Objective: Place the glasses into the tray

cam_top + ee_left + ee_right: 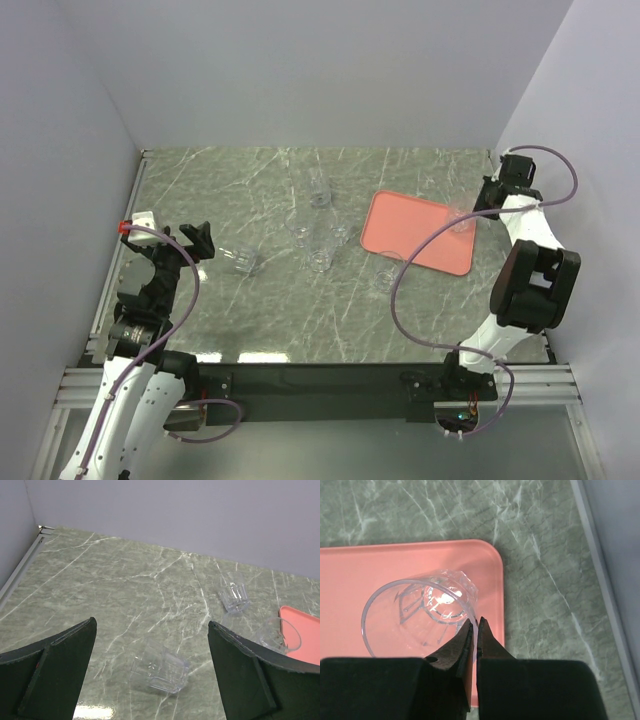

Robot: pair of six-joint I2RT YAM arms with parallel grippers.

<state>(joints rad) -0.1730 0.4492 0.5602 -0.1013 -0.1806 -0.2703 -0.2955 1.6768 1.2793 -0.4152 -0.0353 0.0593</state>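
Observation:
The salmon-pink tray lies on the right of the marble table. My right gripper is shut on the rim of a clear glass, held upright over the tray's far right corner. In the right wrist view the fingers pinch that glass's wall above the tray. My left gripper is open just left of a glass lying on its side. In the left wrist view that glass lies between and below the open jaws. Several more glasses stand mid-table, one near the tray's front edge.
A white block with a red piece is part of my left arm, at the wrist. Walls close the back and both sides. Another glass and one beside the tray show in the left wrist view.

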